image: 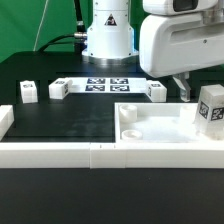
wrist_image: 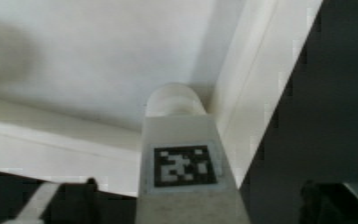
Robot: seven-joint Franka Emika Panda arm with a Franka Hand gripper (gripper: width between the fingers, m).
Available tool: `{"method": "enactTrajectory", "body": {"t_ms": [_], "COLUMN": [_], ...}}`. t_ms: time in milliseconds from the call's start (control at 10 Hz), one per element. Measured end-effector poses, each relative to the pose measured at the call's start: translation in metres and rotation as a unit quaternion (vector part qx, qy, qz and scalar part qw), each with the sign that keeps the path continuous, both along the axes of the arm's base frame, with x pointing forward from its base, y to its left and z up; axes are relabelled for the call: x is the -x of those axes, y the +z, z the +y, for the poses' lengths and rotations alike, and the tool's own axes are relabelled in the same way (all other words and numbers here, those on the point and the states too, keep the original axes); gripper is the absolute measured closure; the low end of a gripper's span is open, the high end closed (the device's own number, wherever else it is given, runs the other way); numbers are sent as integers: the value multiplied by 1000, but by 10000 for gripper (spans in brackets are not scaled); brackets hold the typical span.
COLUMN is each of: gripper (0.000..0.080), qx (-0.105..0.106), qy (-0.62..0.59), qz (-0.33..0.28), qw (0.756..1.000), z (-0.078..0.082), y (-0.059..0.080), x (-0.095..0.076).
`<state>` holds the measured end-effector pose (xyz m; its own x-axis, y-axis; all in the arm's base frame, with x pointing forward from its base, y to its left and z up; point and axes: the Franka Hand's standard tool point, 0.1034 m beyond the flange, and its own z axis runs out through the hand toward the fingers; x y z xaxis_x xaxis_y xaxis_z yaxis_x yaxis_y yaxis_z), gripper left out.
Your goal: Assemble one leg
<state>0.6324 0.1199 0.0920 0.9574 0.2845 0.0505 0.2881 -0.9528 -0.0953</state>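
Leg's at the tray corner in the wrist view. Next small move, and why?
Probably close the gripper on the leg, no sideways shift. The gripper appears not yet shut on it, and the wrist view shows its rounded tip at the inner corner of the large white tray piece, where the walls meet. Whether the tip is seated yet cannot be told, so go slowly.

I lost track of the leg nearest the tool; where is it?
The leg is at the exterior view's far right, at the white tray piece's right corner, beside the tool. The wrist view shows its tip in a corner of that piece.
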Motion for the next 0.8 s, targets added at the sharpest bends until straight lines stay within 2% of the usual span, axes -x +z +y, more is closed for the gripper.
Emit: {"method": "enactTrajectory", "body": {"t_ms": [100, 200, 600, 800], "gripper": [421, 508, 508, 508], "qx": [0, 1, 1, -14], "qy": [0, -1, -20, -138], "qz": [0, 0, 3, 4], "qw": [1000, 1000, 1000, 990], "z": [0, -2, -4, -5], "y": [0, 0, -1, -3], "x": [0, 0, 0, 0]}}
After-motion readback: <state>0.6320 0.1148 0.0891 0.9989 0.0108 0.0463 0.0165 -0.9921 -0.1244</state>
